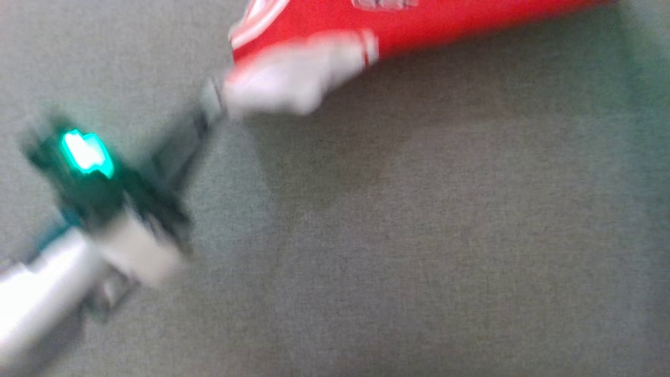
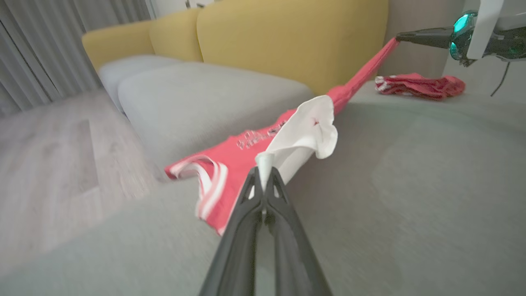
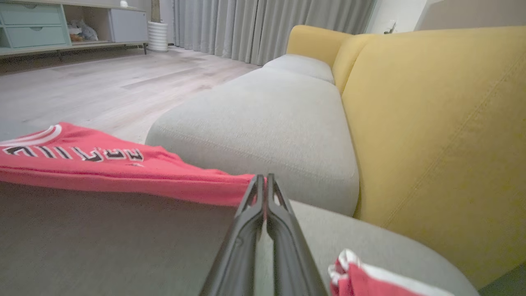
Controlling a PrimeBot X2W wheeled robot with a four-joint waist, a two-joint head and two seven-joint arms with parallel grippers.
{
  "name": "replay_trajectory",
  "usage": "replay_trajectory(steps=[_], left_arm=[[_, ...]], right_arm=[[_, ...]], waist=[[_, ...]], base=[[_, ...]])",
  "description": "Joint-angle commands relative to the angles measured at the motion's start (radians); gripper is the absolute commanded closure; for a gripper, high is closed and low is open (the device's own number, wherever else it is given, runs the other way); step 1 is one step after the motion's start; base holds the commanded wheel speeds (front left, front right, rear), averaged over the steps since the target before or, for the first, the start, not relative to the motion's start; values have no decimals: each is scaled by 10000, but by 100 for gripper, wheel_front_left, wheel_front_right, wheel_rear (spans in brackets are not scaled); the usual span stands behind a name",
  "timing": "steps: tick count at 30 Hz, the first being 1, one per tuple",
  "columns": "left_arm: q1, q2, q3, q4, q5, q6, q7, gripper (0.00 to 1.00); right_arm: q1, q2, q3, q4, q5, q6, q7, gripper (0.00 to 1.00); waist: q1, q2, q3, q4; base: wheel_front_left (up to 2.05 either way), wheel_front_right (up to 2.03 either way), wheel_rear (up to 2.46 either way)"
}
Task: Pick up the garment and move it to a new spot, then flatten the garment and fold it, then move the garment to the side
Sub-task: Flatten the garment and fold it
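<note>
Here, the left gripper [image 2: 263,174] and right gripper [image 3: 264,183], each pinched shut on an end of the red jersey [image 2: 232,158], hold it stretched over the grey sofa seat [image 2: 411,185], along the head view's top edge.

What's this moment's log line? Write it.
left gripper: shut on jersey | right gripper: shut on jersey | jersey: stretched over sofa
</note>
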Motion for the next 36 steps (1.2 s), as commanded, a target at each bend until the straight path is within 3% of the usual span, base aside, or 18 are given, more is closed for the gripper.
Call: replay_trajectory(steps=[1,2,9,16,22,36], left_arm=[[744,456,347,-428,-108,294,-40,100],[744,456,347,-428,-108,294,-40,100],[3849,-108,250,-549,-132,717,-40,100],[5304,-376,578,-487,-75,151,-41,100],[4644,-620,1258,-20,260,-484,-41,100],[182,-1081,2259,1393,1007,-1762,587,100]], right_arm=[[1371,-82,-594,-568,-312,65,-52,100],[1371,-82,-594,-568,-312,65,-52,100],[5345,945,-2351,-1682,-1516,65,-52,100],[7186,1415,-3143,-2501,-1804,65,1,100],[6775,1685,-3129,-2550,-1441,65,313,100],[3830,1358,-2651,-1872,-928,65,1028,100]], waist=[[3,0,-495,-37],[3,0,-495,-37],[3,0,-1273,-139],[3,0,-1374,-170],[3,0,-1131,-187],[3,0,-125,-257]], base=[[0,0,0],[0,0,0],[0,0,0],[0,0,0],[0,0,0],[0,0,0]])
